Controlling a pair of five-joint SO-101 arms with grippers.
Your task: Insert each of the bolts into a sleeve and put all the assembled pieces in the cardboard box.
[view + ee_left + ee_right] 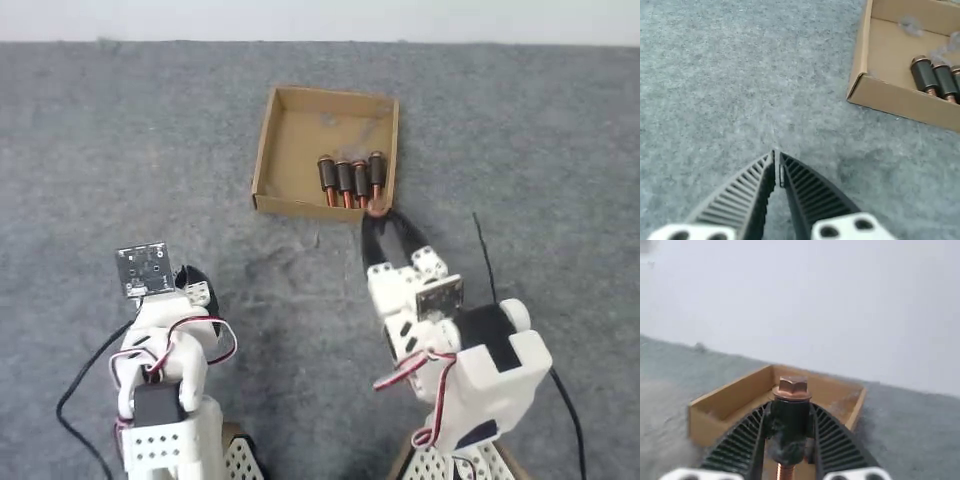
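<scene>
While the mat [100, 150] bears the box [300, 206], the right gripper [378, 212] pinches a sleeved bolt [789, 417] at its near corner. The left gripper [776, 154], pressed together, hovers over the mat. Other pieces [343, 180] lie inside.

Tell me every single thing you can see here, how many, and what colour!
carpet: one, grey, under everything.
wall: one, white, behind the carpet.
cardboard box: one, brown, far middle of the carpet.
assembled pieces: four seen from above, black sleeves on copper bolts, in a row at the box's right side.
held piece: one, same colours, at the box's near right corner; maybe the row's rightmost, I cannot tell.
cable: one, black, on the carpet by the right arm.
left arm: one, white, black jaws shut, over bare carpet, near left.
right arm: one, white, black jaws shut on the held piece.
</scene>
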